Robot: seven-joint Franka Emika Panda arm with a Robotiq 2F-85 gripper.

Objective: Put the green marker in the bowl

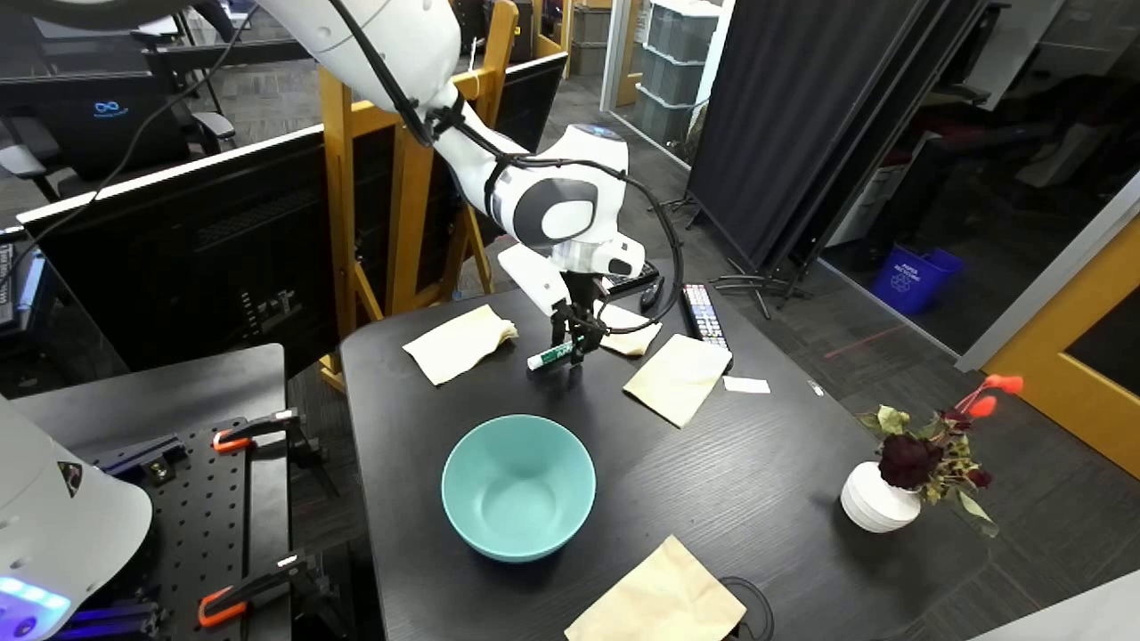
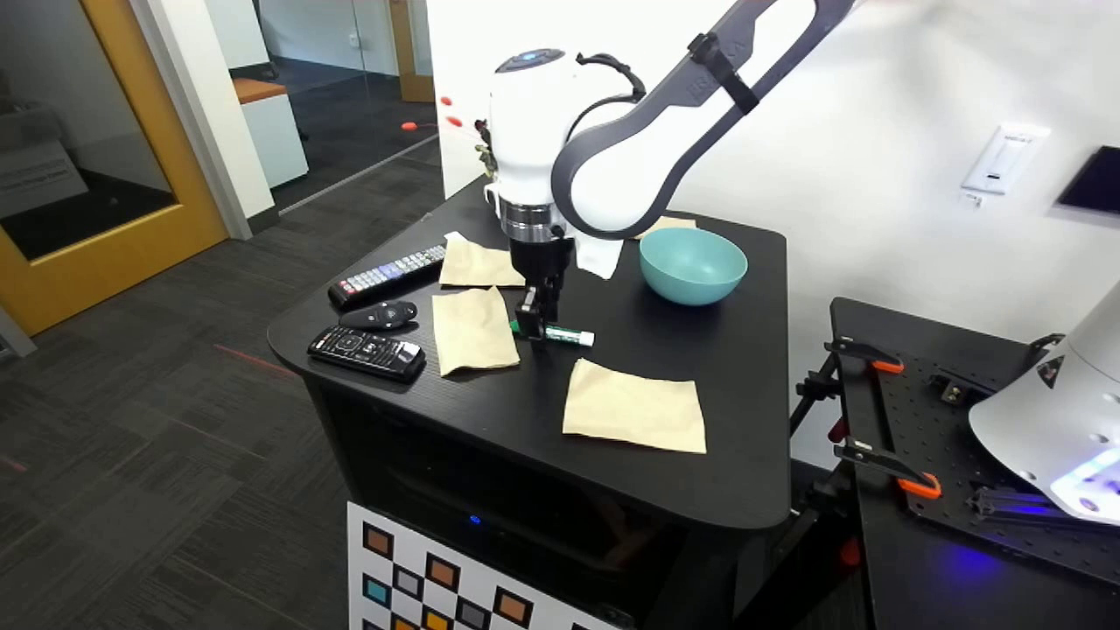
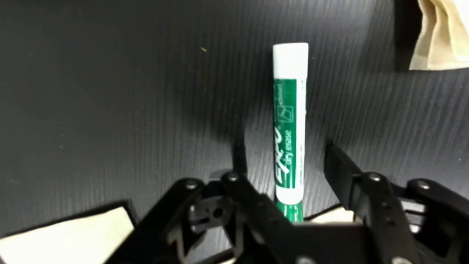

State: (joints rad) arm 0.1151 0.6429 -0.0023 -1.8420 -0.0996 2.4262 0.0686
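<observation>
The green marker (image 1: pixel 549 355) lies on the dark table, green and white with a white end. It also shows in an exterior view (image 2: pixel 570 335) and in the wrist view (image 3: pixel 288 124). My gripper (image 3: pixel 284 156) is open, low over the table. Its two fingers stand on either side of the marker, with a gap on each side. The gripper hides the marker's green cap end in the wrist view. The teal bowl (image 1: pixel 518 545) stands upright on the table, apart from the gripper and marker; it also shows in an exterior view (image 2: pixel 691 287). I see nothing in it.
Several tan napkins lie around the gripper, such as one napkin (image 1: pixel 459 344) and another napkin (image 2: pixel 476 331). A long remote (image 1: pixel 704 313) and a black remote (image 2: pixel 367 352) lie near the table edge. A white pot with flowers (image 1: pixel 880 499) stands at the far side.
</observation>
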